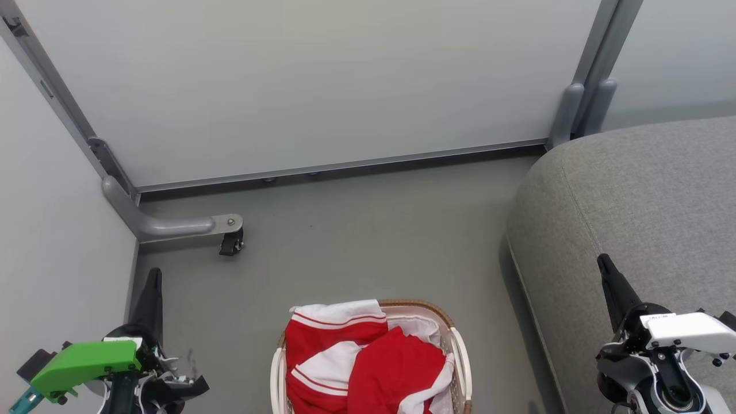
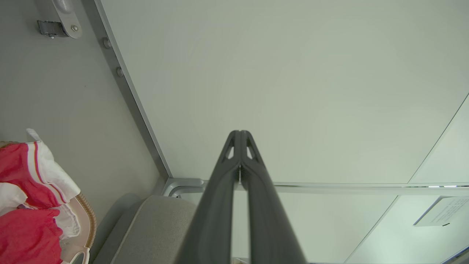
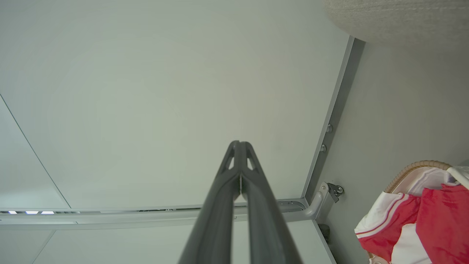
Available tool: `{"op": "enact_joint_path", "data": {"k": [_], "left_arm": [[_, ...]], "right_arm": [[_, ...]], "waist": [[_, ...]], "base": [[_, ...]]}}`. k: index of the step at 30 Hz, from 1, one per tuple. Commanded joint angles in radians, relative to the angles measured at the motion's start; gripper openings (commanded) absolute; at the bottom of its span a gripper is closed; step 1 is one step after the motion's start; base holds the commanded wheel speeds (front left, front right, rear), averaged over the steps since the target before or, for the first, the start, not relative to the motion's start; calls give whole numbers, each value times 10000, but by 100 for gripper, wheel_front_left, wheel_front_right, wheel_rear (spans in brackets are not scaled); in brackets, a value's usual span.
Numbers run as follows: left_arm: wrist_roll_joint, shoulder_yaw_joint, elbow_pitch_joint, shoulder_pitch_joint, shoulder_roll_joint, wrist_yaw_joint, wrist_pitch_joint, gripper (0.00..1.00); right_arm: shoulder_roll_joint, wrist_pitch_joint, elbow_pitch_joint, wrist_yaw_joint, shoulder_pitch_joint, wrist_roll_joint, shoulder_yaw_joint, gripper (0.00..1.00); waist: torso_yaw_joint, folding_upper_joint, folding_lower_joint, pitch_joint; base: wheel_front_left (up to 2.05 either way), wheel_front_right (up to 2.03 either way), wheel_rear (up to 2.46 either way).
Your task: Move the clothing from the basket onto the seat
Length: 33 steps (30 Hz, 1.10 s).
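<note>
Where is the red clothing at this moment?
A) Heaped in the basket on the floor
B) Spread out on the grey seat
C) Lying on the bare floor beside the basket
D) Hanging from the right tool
A: the clothing lies heaped inside the basket, which stands on the floor to the left of the seat.

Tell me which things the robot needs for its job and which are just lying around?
For the job: the red and white clothing, the basket it lies in, the grey seat on the right.
Just there: the partition wall, its caster wheel, the floor.
</note>
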Motion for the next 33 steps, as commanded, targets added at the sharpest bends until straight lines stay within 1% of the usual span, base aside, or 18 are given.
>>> {"op": "enact_joint_path", "data": {"k": [1, 15, 16, 20, 33], "left_arm": [[45, 4, -15, -104, 24, -37, 24, 0], [45, 4, -15, -104, 24, -37, 24, 0], [0, 0, 0, 0, 0, 0, 0, 100], [6, -57, 308, 219, -65, 4, -28, 100], [464, -619, 122, 355, -49, -1, -677, 100]], "right_arm": [[-61, 14, -29, 0, 110, 32, -19, 0], [-61, 14, -29, 0, 110, 32, -19, 0], [0, -1, 0, 0, 0, 0, 0, 100], [109, -22, 311, -2, 135, -12, 41, 100], [79, -673, 270, -1, 273, -551, 237, 100]], "waist": [[0, 0, 0, 0], [0, 0, 0, 0], [0, 0, 0, 0], [-1, 0, 0, 1], [-2, 0, 0, 9]], "base": [[0, 0, 0], [0, 0, 0], [0, 0, 0], [0, 0, 0], [0, 0, 0]]}}
